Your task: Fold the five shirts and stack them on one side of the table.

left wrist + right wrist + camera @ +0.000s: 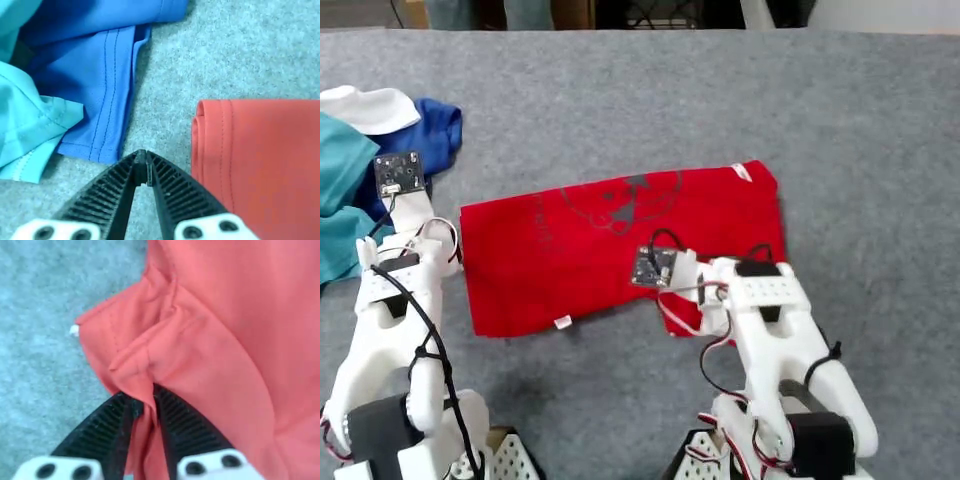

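Counting the shirts first, how many do you make it?

Four. One red shirt (620,245) lies mid-table. The other three are heaped at the left edge of the table (860,120): a teal shirt (340,190), a blue shirt (435,135) and a white shirt (370,108) that touches both of them.

And the arms?

Two. The left arm (395,300) stands beside the heap, and the right arm (770,320) is at the red shirt's near edge.

Which way does the red one run?

Its long axis goes across the table from left to right. It is tilted slightly, so the right end sits farther from the arms. The printed design is on the far half. There is one white label (740,172) at the far right corner and one small white tag (562,321) on the near edge.

What about the jaws?

The left jaws are clenched tip to tip on nothing. They are over bare table, between the blue shirt's hem and the red shirt's rolled left edge. The right jaws are pinching a raised fold of red cloth at the near edge, toward the shirt's right end.
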Controlling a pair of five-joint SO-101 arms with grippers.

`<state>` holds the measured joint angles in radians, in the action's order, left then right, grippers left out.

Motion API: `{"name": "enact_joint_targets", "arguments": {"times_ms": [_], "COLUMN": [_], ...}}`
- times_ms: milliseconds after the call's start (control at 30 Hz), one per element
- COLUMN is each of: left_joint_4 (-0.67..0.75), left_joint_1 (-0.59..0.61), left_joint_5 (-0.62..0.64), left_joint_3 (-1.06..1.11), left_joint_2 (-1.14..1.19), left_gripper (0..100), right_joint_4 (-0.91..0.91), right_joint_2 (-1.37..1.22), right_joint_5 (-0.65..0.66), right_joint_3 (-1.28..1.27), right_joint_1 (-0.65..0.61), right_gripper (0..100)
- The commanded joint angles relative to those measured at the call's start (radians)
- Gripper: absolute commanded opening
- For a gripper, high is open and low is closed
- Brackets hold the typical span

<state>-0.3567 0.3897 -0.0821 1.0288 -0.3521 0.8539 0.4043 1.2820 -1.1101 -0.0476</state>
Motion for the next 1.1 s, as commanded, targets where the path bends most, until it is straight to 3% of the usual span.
{"name": "enact_joint_targets", "arguments": {"times_ms": [0,300,633,733,933,1067], "left_joint_4": [0.02,0.02,0.021,0.021,0.021,0.021], "left_joint_1": [0.008,0.007,0.007,0.007,0.007,0.007], "left_joint_5": [0.003,0.003,0.003,0.003,0.003,0.003], "left_joint_3": [-0.013,-0.015,-0.013,-0.013,-0.013,-0.013], "left_joint_2": [-0.003,-0.003,-0.003,-0.003,-0.003,-0.003], "left_gripper": [3,3,3,3,3,3], "right_joint_4": [0.149,0.557,0.904,0.91,0.911,0.911], "right_joint_2": [-0.001,-0.484,-1.121,-1.222,-1.201,-1.078], "right_joint_5": [-0.014,-0.005,0.17,0.167,0.075,0.041], "right_joint_3": [0.208,0.97,1.787,1.906,1.911,1.85], "right_joint_1": [0.006,-0.068,-0.109,-0.11,-0.11,-0.1], "right_gripper": [1.5,1.5,1.8,3.1,27.3,31.4]}}
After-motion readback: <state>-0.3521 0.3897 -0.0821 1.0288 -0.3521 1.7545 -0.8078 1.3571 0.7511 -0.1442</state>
